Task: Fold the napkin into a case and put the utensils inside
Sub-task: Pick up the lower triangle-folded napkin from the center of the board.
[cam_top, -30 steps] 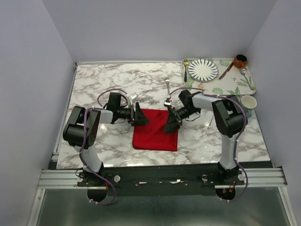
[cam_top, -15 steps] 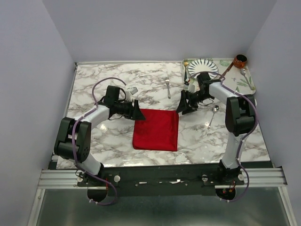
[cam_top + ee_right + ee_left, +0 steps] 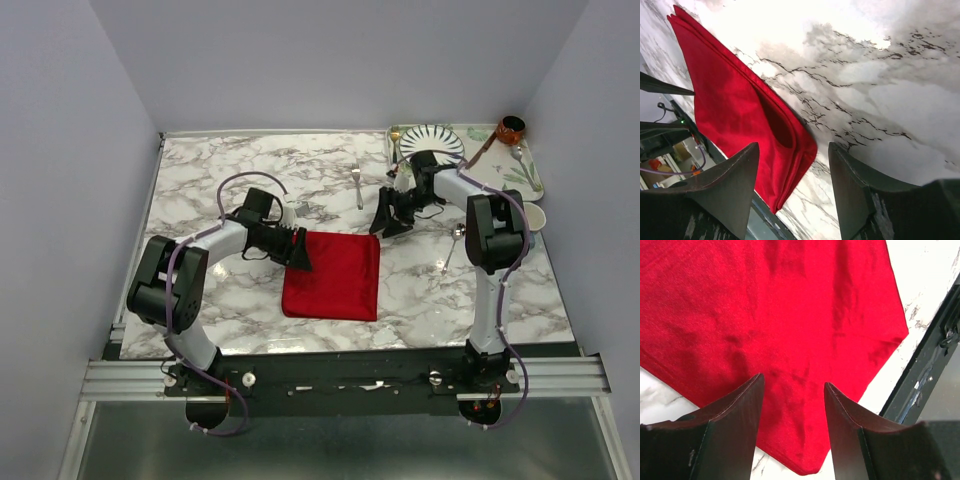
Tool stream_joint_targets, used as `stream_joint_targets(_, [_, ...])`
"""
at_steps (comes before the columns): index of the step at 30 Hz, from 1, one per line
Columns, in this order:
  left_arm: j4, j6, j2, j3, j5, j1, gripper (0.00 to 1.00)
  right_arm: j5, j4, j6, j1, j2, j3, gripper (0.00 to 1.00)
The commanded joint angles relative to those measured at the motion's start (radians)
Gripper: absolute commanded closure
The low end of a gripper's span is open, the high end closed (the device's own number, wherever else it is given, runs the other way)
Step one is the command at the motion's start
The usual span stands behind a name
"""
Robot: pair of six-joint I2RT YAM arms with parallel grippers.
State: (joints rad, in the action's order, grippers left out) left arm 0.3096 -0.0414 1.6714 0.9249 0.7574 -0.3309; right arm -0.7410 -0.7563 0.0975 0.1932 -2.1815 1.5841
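Note:
The deep-red napkin (image 3: 332, 275) lies folded as a rough square on the marble near the front middle. My left gripper (image 3: 300, 250) is open and low over its upper left corner; the left wrist view shows red cloth (image 3: 780, 305) between and beyond the open fingers (image 3: 735, 420). My right gripper (image 3: 380, 222) is open, just beyond the napkin's upper right corner; in the right wrist view the napkin's layered folded corner reaches into the gap. A silver fork (image 3: 357, 185) lies beyond the napkin. A silver spoon (image 3: 452, 245) lies to the right.
A patterned tray (image 3: 510, 185) at the back right holds a striped plate (image 3: 432, 140), a gold spoon (image 3: 395, 145), a brown wooden utensil (image 3: 482, 150), a small brown bowl (image 3: 511, 127) and another silver spoon (image 3: 517, 155). A white cup (image 3: 528, 217) stands beside it. The black front rail (image 3: 935, 365) is close.
The right gripper left the napkin's far edge and drew outward. The left gripper has stayed over the upper left corner; the right stays back near the fork.

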Motion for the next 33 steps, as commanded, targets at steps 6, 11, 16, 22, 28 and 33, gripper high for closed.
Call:
stream_joint_targets(6, [0.025, 0.031, 0.059, 0.057, -0.047, -0.017, 0.40, -0.061, -0.043, -0.019, 0.026, -0.047, 0.023, 0.42])
stream_joint_targets(11, [0.032, 0.025, 0.080, 0.063, -0.055, -0.017, 0.41, -0.078, -0.066, -0.030, 0.025, -0.055, 0.039, 0.55])
stream_joint_targets(16, [0.034, 0.025, 0.090, 0.063, -0.061, -0.017, 0.41, -0.081, -0.075, -0.045, 0.026, -0.040, 0.051, 0.65])
stream_joint_targets(22, [0.040, 0.012, 0.108, 0.074, -0.072, -0.017, 0.43, -0.098, -0.097, -0.090, 0.029, -0.021, 0.057, 0.89])
stream_joint_targets(28, [0.040, -0.009, 0.126, 0.083, -0.086, -0.017, 0.43, -0.103, -0.118, -0.197, 0.061, 0.003, 0.057, 0.99])
stream_joint_targets(33, [0.040, -0.026, 0.137, 0.091, -0.090, -0.017, 0.43, -0.046, -0.127, -0.303, 0.109, 0.052, 0.050, 0.99])
